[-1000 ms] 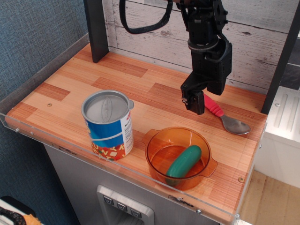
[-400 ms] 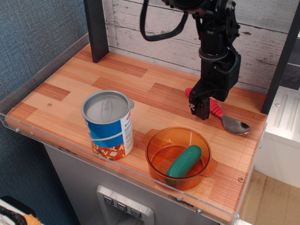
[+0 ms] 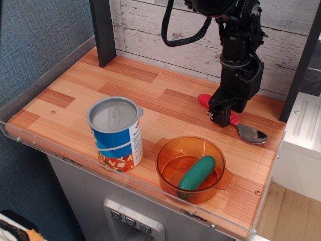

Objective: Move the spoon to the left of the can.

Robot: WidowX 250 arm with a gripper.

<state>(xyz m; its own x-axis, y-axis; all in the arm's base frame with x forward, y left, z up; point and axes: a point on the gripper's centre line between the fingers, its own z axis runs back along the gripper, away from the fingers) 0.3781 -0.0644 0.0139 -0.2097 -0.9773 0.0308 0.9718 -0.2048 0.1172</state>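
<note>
- Black gripper (image 3: 219, 116) low over the middle of the spoon's (image 3: 232, 119) ribbed pink handle, at the back right of the wooden table (image 3: 75, 95); contact not clear.
- Jaw state: cannot tell from this angle, fingertips merged into one dark mass over the handle.
- Spoon flat on the table, red end toward the rear wall, silver bowl pointing to the right edge, well apart from the can (image 3: 116, 133).
- Step in hand, by judgement: settling onto the handle for a grasp.
- To do it well: straddle the handle across its narrow width, squarely at the ribbed part; close only once the tips are down beside it; lift straight up before travelling.
- Path afterward: clear of the orange bowl (image 3: 193, 168) and over or behind the can, ending on the bare wood at the can's left side.
- Risk: thin, low handle likely to slip or pivot if pinched off-centre.
- Count: one gripper, one spoon, one can, one orange bowl, one green pickle-shaped object (image 3: 196, 173) lying inside that bowl.
</note>
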